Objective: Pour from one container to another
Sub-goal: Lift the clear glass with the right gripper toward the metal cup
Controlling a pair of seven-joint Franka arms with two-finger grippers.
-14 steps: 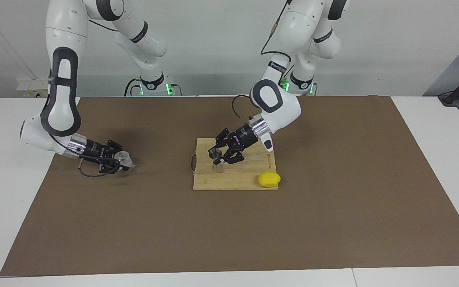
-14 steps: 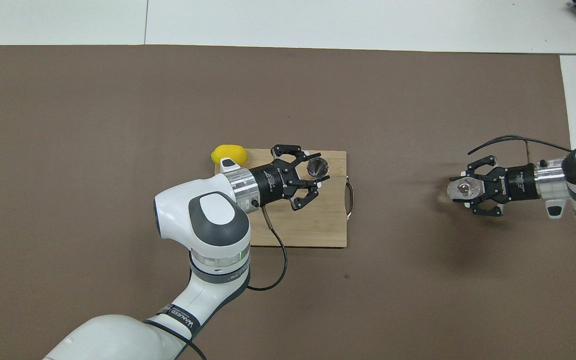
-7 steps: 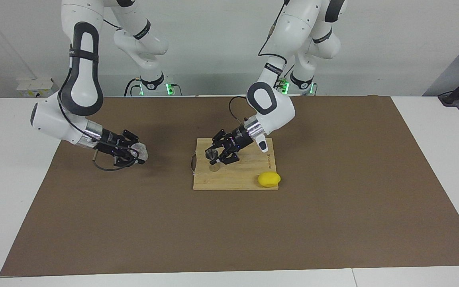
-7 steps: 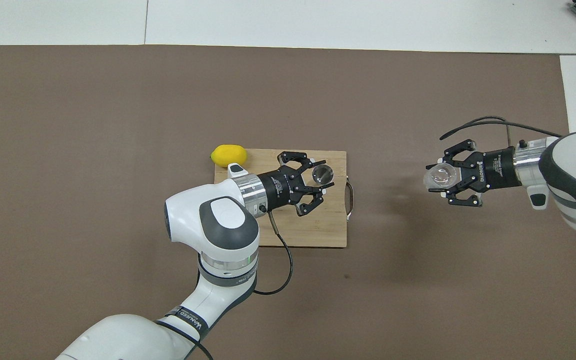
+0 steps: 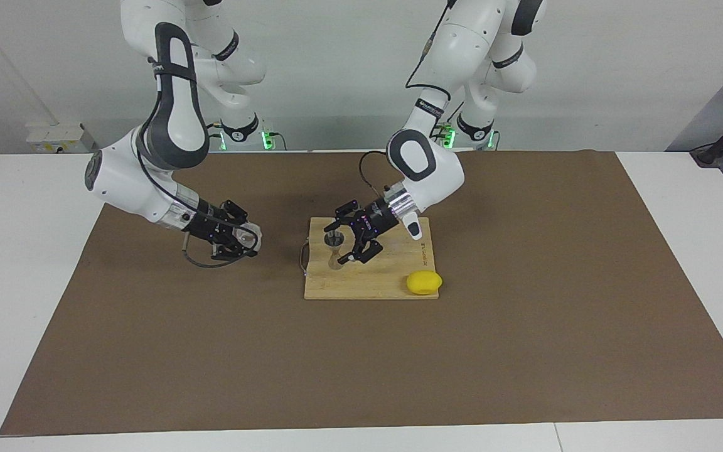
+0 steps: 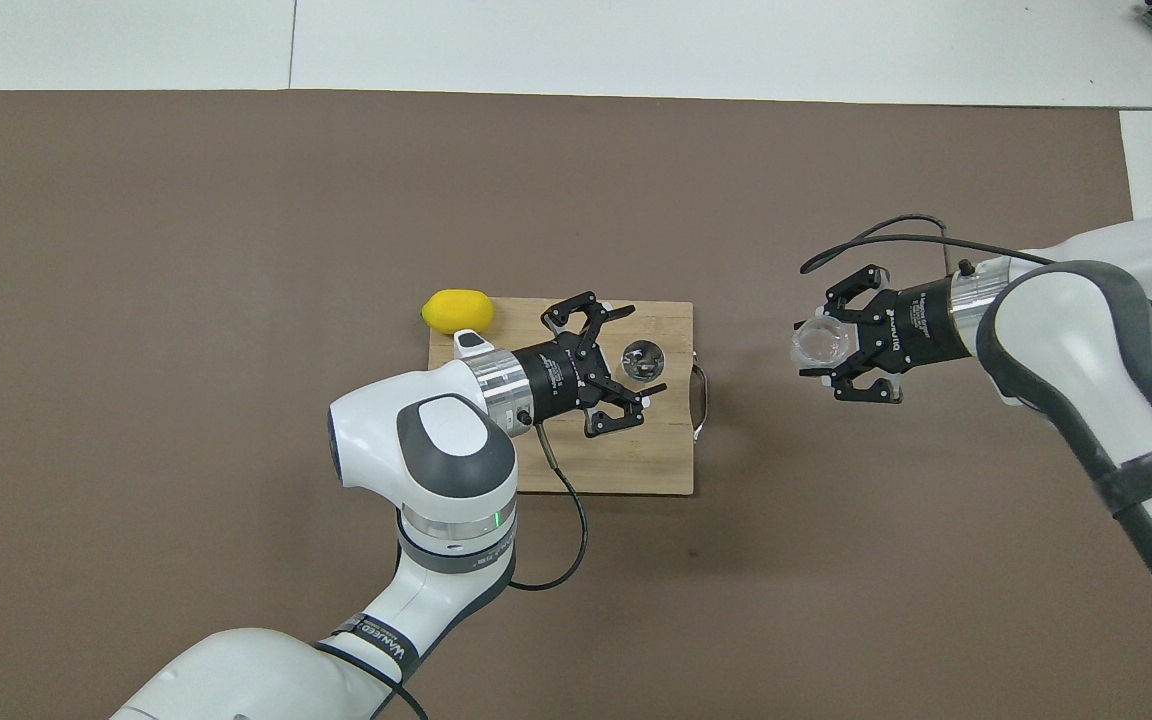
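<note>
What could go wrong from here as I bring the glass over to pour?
1. The jigger stands free on the board, with the left tool open around it: a nudge could tip it.
2. The right tool, holding the glass over the mat, may clash with the left tool at the jigger.
3. The jigger's mouth looks narrow, so a pour could spill onto the board.

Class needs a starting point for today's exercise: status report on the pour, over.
Left pincer open, astride jigger upright on board. Right pincer shut on glass, over mat beside board. Lemon at board corner, clear of path.
</note>
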